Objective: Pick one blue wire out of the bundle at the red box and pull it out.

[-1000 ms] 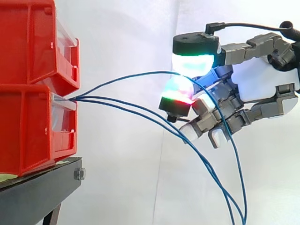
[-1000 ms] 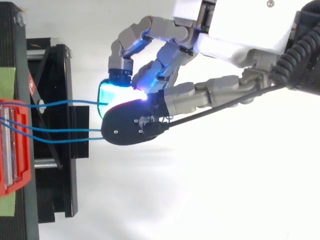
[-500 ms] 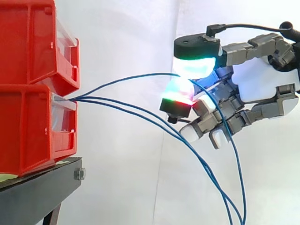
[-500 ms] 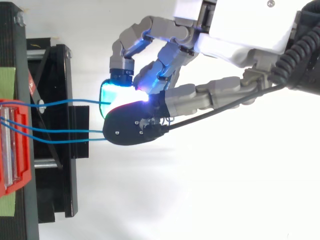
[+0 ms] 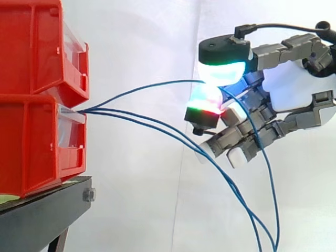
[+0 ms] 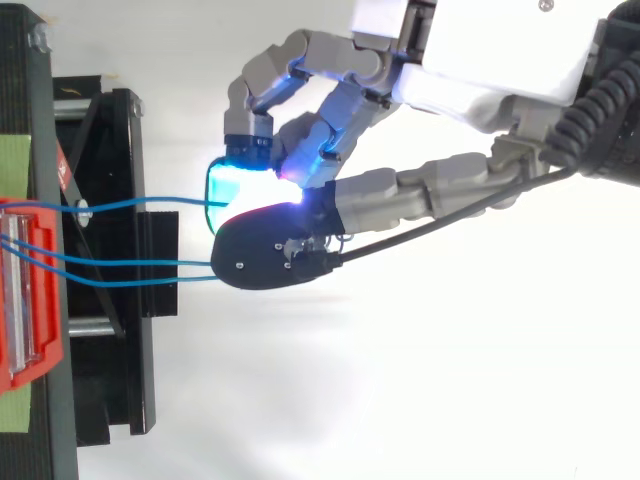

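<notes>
Three blue wires run out of the lower red box (image 5: 37,147) at its front slot and fan to the right. The top blue wire (image 5: 142,88) arches up to my hand (image 5: 294,89), which is shut on it: a green-white glowing pad above and a red-green glowing pad (image 5: 206,102) below pinch it. Past the pinch this wire drops down across the curled fingers. The two lower wires (image 5: 157,131) slope down under the hand, untouched. In the top view the hand (image 6: 500,60) reaches left, and the pinched wire (image 6: 140,205) meets the cyan pad (image 6: 228,184).
A second red box (image 5: 31,47) is stacked on the lower one, both on a black stand (image 5: 42,215). A white curtain hangs behind. In the top view the red box's edge (image 6: 25,290) sits at the left on the black frame (image 6: 110,260).
The hand has shifted slightly to the right, away from the box, still pinching the top wire. The lower curled fingers have dropped a little.
</notes>
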`<state>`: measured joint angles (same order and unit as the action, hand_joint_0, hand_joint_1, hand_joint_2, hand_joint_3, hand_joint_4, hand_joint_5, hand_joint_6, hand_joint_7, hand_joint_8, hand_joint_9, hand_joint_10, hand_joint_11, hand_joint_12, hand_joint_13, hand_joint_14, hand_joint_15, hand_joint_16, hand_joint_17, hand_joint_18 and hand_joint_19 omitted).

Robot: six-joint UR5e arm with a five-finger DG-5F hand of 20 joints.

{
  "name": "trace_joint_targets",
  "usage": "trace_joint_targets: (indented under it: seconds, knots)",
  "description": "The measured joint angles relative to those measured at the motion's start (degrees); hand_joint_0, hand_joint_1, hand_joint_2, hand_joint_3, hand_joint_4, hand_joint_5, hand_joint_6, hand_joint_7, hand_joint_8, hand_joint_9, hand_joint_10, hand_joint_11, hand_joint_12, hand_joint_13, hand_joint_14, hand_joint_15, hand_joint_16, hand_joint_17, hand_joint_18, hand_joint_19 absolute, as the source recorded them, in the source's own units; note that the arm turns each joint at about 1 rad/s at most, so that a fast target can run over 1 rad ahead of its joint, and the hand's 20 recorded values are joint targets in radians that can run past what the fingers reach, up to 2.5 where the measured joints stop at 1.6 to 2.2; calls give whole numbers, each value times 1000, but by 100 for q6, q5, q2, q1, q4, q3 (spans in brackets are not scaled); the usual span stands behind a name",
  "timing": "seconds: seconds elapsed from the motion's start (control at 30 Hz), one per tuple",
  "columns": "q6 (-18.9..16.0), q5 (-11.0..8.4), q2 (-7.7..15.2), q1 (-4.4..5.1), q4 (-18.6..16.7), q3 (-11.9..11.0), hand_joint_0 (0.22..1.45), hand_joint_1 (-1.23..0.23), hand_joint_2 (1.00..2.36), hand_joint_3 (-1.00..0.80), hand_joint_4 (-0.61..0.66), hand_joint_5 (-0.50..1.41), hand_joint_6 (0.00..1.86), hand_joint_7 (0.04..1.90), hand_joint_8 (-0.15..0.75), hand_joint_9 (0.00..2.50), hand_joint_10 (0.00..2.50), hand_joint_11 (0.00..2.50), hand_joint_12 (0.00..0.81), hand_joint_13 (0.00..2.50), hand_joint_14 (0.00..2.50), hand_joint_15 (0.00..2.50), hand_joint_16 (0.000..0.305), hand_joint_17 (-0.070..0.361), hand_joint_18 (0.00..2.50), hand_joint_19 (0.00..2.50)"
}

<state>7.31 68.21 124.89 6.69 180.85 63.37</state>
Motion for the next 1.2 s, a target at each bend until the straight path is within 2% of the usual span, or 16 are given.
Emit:
trace_joint_targets:
  seconds: [0.2,0.47,0.53,0.8,1.2]
  knots:
    - [22,-10,-122,-20,183,0,610,-813,1002,12,153,-90,913,1171,402,993,5,632,469,506,6,286,67,150,637,386]
    - [52,-16,-196,-53,642,0,610,-816,1001,6,152,-89,910,1174,397,823,7,472,465,466,5,245,67,152,611,356]
    - [54,-21,-196,-61,691,0,611,-819,1000,1,151,-89,909,1174,387,721,4,363,462,450,4,228,67,151,604,340]
    - [41,-27,-234,-125,843,0,609,-821,1000,1,155,-89,907,1165,381,617,4,154,463,472,3,133,67,151,680,336]
    - [46,-32,-237,-238,926,0,608,-828,1000,-1,162,-88,903,1180,376,583,1,140,454,444,3,148,66,148,635,319]
